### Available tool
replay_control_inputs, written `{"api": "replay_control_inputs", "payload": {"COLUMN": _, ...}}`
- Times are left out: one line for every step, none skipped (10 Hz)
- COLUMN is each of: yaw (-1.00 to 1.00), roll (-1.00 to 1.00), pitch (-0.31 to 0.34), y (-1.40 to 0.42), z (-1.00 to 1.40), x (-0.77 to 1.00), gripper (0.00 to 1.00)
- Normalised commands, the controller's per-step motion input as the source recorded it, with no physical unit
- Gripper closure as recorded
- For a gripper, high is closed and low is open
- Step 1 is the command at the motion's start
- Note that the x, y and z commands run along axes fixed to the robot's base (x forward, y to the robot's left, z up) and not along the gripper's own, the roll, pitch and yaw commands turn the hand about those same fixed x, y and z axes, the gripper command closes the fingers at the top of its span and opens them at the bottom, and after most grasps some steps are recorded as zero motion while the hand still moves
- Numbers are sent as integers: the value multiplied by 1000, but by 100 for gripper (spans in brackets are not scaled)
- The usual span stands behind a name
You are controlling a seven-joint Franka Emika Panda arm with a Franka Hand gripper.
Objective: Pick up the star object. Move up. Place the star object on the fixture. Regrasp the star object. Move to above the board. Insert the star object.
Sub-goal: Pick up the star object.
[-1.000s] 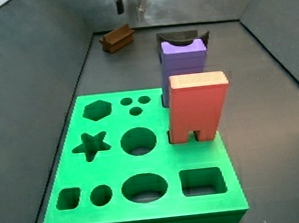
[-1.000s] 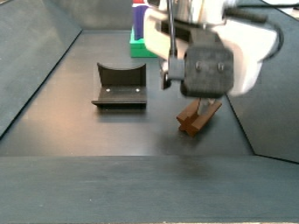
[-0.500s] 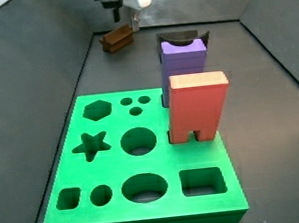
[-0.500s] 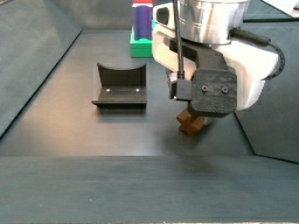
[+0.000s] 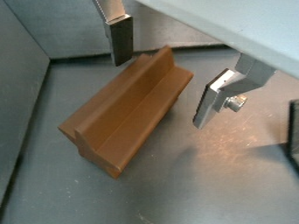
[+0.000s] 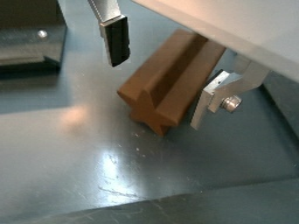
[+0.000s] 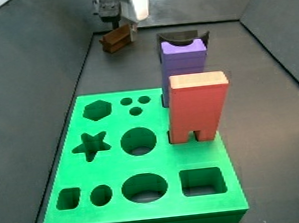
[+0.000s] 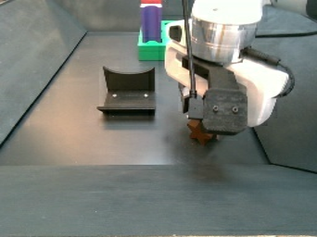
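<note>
Between the spread fingers of the end effector (image 5: 163, 74) in a wrist view lies the star object (image 5: 128, 109), flat on the dark floor, ungripped; rigid, light wood is likely, its ridged flanks the best hold. Both wrist views show the pads (image 6: 117, 41) apart from it. Both side views place the end effector (image 7: 119, 16) low over the piece (image 8: 201, 130), well apart from the fixture (image 7: 181, 50) and board (image 7: 87, 195).

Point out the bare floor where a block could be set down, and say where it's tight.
Free: dark floor right of the salmon-red arched block. Also the floor in front of the fixture. Crowded: the far corner, where the gripper straddles the star object, open.
</note>
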Motion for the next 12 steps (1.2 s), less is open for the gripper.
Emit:
{"api": "replay_control_inputs", "payload": {"yaw": -40, "roll": 0, "pitch": -93, "y": 100, "z": -254, "x": -37, "gripper": 0}}
{"api": "replay_control_inputs", "payload": {"yaw": 0, "roll": 0, "pitch": 0, "y": 0, "z": 0, "x": 0, "gripper": 0}}
{"api": "replay_control_inputs", "payload": {"yaw": 0, "roll": 0, "pitch": 0, "y": 0, "z": 0, "x": 0, "gripper": 100}}
{"api": "replay_control_inputs", "payload": {"yaw": 0, "roll": 0, "pitch": 0, "y": 0, "z": 0, "x": 0, "gripper": 100}}
{"api": "replay_control_inputs", "payload": {"yaw": 0, "roll": 0, "pitch": 0, "y": 0, "z": 0, "x": 0, "gripper": 100}}
{"api": "replay_control_inputs", "payload": {"yaw": 0, "roll": 0, "pitch": 0, "y": 0, "z": 0, "x": 0, "gripper": 100}}
{"api": "replay_control_inputs", "payload": {"yaw": 0, "roll": 0, "pitch": 0, "y": 0, "z": 0, "x": 0, "gripper": 100}}
{"api": "replay_control_inputs", "payload": {"yaw": 0, "roll": 0, "pitch": 0, "y": 0, "z": 0, "x": 0, "gripper": 100}}
{"api": "replay_control_inputs", "payload": {"yaw": 0, "roll": 0, "pitch": 0, "y": 0, "z": 0, "x": 0, "gripper": 100}}
{"api": "replay_control_inputs", "payload": {"yaw": 0, "roll": 0, "pitch": 0, "y": 0, "z": 0, "x": 0, "gripper": 100}}
{"api": "replay_control_inputs", "payload": {"yaw": 0, "roll": 0, "pitch": 0, "y": 0, "z": 0, "x": 0, "gripper": 100}}
{"api": "replay_control_inputs", "payload": {"yaw": 0, "roll": 0, "pitch": 0, "y": 0, "z": 0, "x": 0, "gripper": 100}}
